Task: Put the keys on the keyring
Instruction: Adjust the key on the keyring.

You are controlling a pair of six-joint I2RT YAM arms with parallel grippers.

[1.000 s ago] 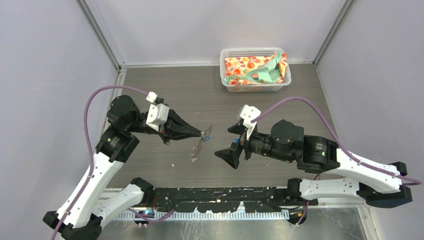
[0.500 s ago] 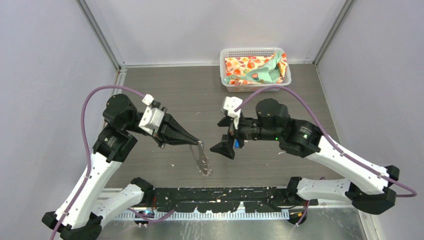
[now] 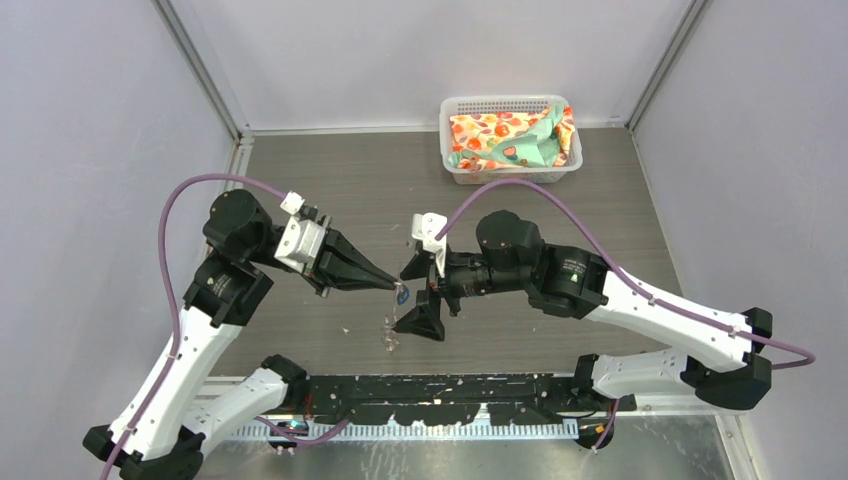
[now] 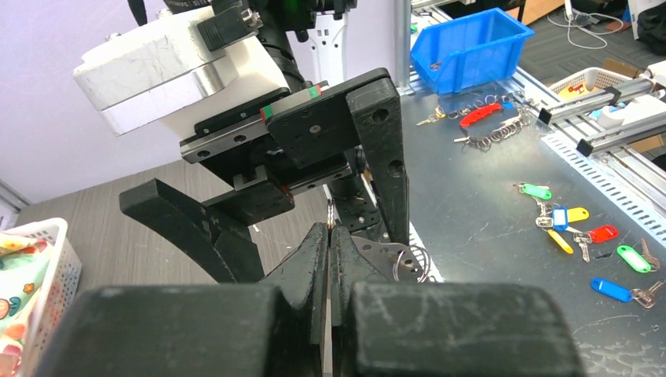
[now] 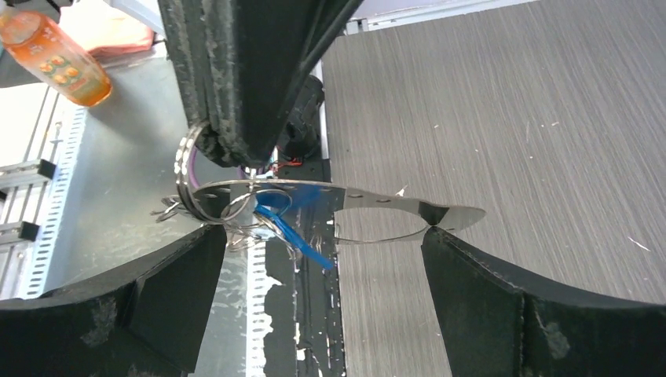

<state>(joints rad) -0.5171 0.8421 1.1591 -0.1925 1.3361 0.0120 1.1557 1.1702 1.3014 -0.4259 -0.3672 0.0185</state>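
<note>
My left fingers [image 4: 308,265] clenched on keyring [image 5: 377,194] rim, ring held over near edge of counter [image 5: 550,118]. My right fingers [image 5: 157,298] spread wide, grasping nothing. In last second they swung in from right and now straddle ring. Blue key [image 5: 287,217] dangles at clamped end; threaded or merely caught, cannot tell. Likely lining up for threading, task not finished.

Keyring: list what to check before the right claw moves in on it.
1. The left claw is shut on the keyring: ok.
2. The right claw is open: ok.
3. The keyring sits between the right claw's fingers in the right wrist view: ok.
4. A blue key hangs at the keyring: ok.
5. That blue key is threaded on: cannot tell.
</note>
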